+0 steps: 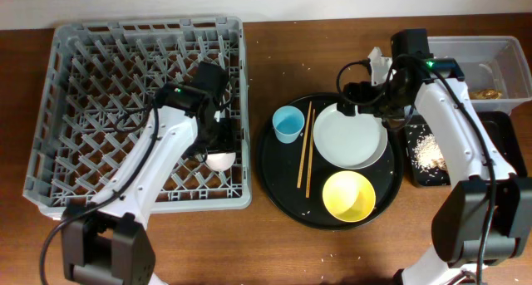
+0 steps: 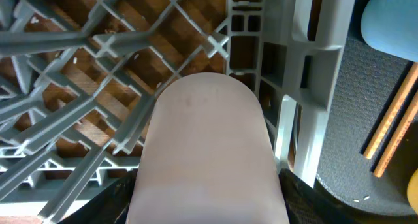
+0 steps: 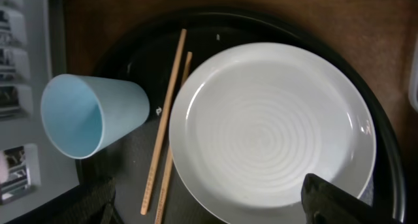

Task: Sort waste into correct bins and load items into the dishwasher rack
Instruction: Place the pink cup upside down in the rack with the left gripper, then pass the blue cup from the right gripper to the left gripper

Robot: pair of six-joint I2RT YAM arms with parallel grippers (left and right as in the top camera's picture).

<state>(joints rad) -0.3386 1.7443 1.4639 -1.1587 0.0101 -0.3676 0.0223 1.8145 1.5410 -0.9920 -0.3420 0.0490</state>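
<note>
The grey dishwasher rack [image 1: 108, 94] fills the left of the table. My left gripper [image 1: 218, 145] is at its front right corner, shut on the pink-white cup [image 1: 221, 160], which is down among the pegs. In the left wrist view the cup [image 2: 206, 139] fills the space between the fingers [image 2: 206, 208]. My right gripper [image 1: 359, 102] is open and empty above the far rim of the white plate [image 1: 351, 137]. In the right wrist view one of its fingers [image 3: 215, 204] overlaps the plate [image 3: 274, 126], beside the chopsticks [image 3: 163, 132] and the light blue cup [image 3: 85, 113].
The plate, the yellow bowl [image 1: 348, 195], the blue cup [image 1: 288, 123] and the chopsticks [image 1: 305, 148] are on a round black tray [image 1: 274, 179]. The clear tub [image 1: 465, 51] holds a gold-brown wrapper [image 1: 486, 93]. The shallow black tray [image 1: 416, 175] holds rice [image 1: 426, 149]. Loose grains lie on the table [image 1: 316, 65].
</note>
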